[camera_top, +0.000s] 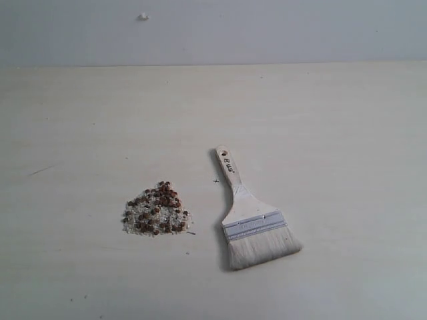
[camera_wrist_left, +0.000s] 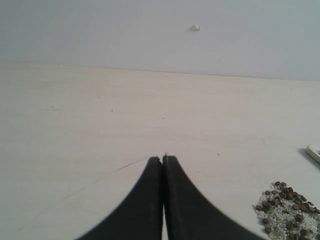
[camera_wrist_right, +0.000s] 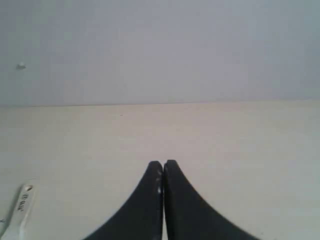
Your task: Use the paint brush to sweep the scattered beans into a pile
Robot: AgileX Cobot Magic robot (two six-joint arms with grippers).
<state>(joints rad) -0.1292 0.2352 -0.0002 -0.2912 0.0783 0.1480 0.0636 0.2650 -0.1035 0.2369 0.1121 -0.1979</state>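
Note:
The reddish-brown beans and whitish grains lie gathered in a pile point(camera_top: 157, 209) on the pale table, left of centre. The paint brush point(camera_top: 248, 215) lies flat to its right, handle pointing away, white bristles toward the front edge. Neither gripper shows in the exterior view. In the left wrist view my left gripper point(camera_wrist_left: 163, 159) is shut and empty, with the pile point(camera_wrist_left: 289, 210) off to one side and the handle tip of the brush point(camera_wrist_left: 313, 152) at the frame edge. My right gripper point(camera_wrist_right: 163, 163) is shut and empty.
The wooden table point(camera_top: 333, 120) runs back to a grey wall that carries a small white blob point(camera_top: 143, 17). A few stray grains point(camera_top: 189, 232) lie beside the pile.

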